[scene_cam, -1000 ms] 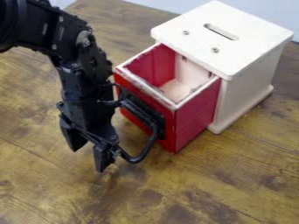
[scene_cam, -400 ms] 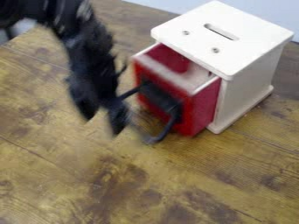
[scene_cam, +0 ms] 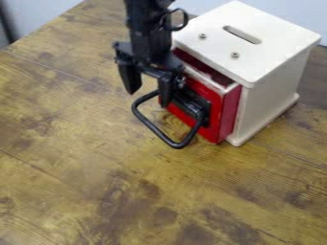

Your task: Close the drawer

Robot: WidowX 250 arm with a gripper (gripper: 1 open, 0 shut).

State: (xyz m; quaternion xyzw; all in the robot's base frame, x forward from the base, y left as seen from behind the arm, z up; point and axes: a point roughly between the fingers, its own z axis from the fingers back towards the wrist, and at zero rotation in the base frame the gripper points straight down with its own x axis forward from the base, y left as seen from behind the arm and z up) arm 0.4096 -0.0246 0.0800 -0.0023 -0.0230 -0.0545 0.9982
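The red drawer (scene_cam: 217, 113) sticks only a short way out of the pale wooden cube casing (scene_cam: 262, 57). Its black front plate (scene_cam: 189, 103) faces left, and the large black wire loop handle (scene_cam: 156, 129) hangs from it down onto the table. My black gripper (scene_cam: 145, 84) points down right in front of the plate, at or very near it. Its fingers (scene_cam: 129, 77) stand apart with nothing between them, so it is open. Only a narrow strip of the drawer's inside shows.
The casing has a slot (scene_cam: 240, 33) on its top and stands at the back right of the worn wooden table (scene_cam: 90, 182). A pale wall or edge runs along the far right corner behind it.
The drawer has slid most of the way into the casing. My gripper has moved from the front left, near the handle's tip, up and to the right against the front plate.
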